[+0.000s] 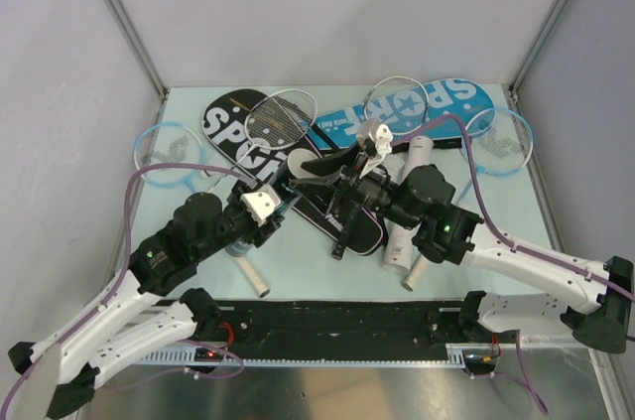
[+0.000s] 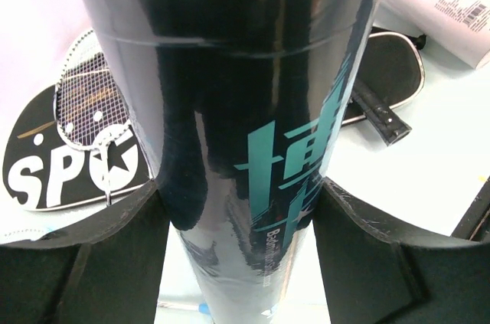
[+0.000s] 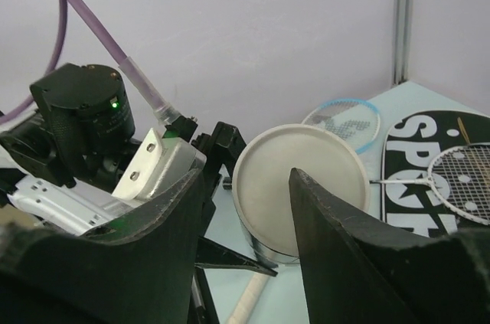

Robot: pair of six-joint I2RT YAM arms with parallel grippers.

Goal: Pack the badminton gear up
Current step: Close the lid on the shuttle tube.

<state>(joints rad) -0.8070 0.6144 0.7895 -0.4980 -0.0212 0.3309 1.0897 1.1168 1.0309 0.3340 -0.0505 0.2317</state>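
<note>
My left gripper (image 1: 270,204) is shut on a glossy black tube (image 2: 253,109) with teal lettering, its pads pressed on both sides. In the top view the black tube (image 1: 306,170) slants up to the right. Its white end cap (image 3: 321,163) faces my right gripper (image 3: 247,178), which stands open just in front of the cap, holding nothing. From above, the right gripper (image 1: 349,182) is over the table's middle. A black "SPORT" cover (image 1: 230,127) carries a silver racket (image 1: 281,117). A blue cover (image 1: 437,102) carries another silver racket (image 1: 395,102).
Light-blue rackets lie at the far left (image 1: 169,150) and far right (image 1: 501,140). A white tube lies right of centre beside the black cover (image 1: 342,223). A thin white handle (image 1: 253,281) lies near the front rail (image 1: 337,326). Grey walls close three sides.
</note>
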